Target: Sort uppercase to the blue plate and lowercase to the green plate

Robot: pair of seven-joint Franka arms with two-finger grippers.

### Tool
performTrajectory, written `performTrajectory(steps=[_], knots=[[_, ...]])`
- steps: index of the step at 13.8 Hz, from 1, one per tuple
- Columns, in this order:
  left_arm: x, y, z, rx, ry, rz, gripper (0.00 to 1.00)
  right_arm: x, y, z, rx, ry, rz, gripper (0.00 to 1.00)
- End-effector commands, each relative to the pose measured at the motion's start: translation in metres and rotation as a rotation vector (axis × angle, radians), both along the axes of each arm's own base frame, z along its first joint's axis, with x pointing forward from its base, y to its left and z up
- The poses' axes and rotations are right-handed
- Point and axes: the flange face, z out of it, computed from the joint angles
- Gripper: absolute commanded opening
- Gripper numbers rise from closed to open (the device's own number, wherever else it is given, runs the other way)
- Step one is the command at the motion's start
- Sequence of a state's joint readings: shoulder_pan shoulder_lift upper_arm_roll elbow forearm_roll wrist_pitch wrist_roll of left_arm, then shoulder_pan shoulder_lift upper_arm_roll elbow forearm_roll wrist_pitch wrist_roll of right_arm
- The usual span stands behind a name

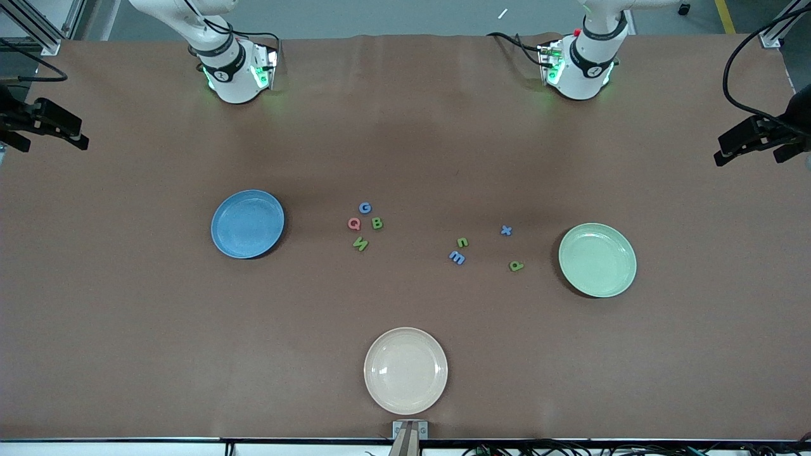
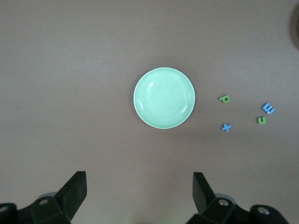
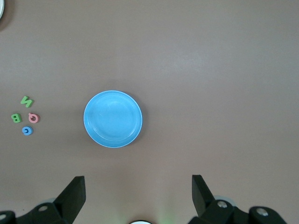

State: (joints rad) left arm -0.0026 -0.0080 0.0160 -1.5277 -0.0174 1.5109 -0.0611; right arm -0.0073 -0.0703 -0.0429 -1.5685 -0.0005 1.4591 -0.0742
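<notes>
From the front you see the blue plate (image 1: 247,223) beside capitals G (image 1: 365,208), Q (image 1: 354,223), B (image 1: 377,223), N (image 1: 360,244); lowercase n (image 1: 462,242), m (image 1: 457,257), x (image 1: 505,230), p (image 1: 516,266) lie near the green plate (image 1: 597,259). Your left wrist view shows the left gripper (image 2: 139,189), fingers apart, high over the green plate. Your right wrist view shows the right gripper (image 3: 138,192), fingers apart, over the blue plate.

Beige plate (image 1: 405,370) on brown table (image 1: 127,304)

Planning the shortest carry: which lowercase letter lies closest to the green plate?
The green p, right beside the green plate; the blue x, green n and blue m lie farther off.
</notes>
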Motion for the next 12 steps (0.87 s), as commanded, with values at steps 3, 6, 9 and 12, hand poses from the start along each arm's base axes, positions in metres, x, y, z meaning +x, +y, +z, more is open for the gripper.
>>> performTrajectory(steps=[3, 6, 9, 12], knots=[[0.017, -0.026, -0.043, -0.071, 0.085, -0.003, 1.0, -0.008, -0.005, 0.002, -0.009, 0.003, 0.005, 1.0], [0.038, -0.074, -0.089, -0.089, 0.148, -0.016, 1.0, -0.009, -0.004, 0.005, -0.009, 0.003, 0.004, 1.0], [0.06, -0.118, -0.143, -0.078, 0.176, 0.068, 1.0, -0.009, -0.004, 0.006, -0.009, 0.001, 0.004, 1.0], [0.076, -0.154, -0.198, -0.059, 0.179, 0.15, 1.0, -0.008, -0.004, 0.006, -0.01, 0.001, -0.002, 1.0]])
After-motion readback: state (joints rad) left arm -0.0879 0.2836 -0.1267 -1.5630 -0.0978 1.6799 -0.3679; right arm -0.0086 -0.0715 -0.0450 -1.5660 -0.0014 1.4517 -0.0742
